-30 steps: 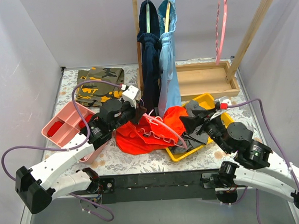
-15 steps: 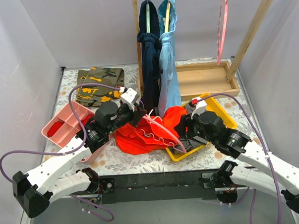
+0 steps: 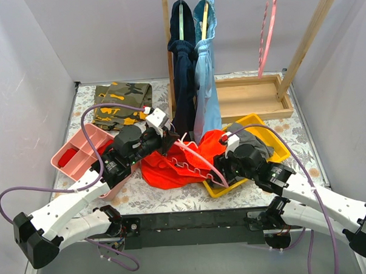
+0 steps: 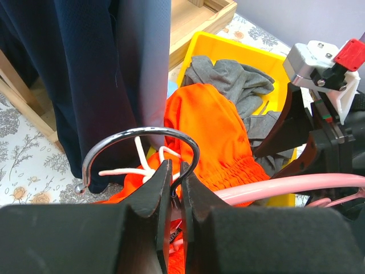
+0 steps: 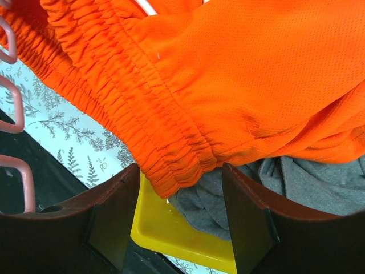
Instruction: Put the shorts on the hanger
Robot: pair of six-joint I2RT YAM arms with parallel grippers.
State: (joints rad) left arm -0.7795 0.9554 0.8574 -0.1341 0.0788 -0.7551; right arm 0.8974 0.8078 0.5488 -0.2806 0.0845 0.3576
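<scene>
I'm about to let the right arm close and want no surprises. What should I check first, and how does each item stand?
1. Left gripper jaws clamped on the hanger hook: ok.
2. Right gripper jaws open, straddling the shorts waistband: ok.
3. Grey garment clear of the right jaws: not ok, it lies just under the waistband.
4. Drawstring free of the hook: cannot tell.
5. Shorts on the hanger: not ok, its arm lies across them.
</scene>
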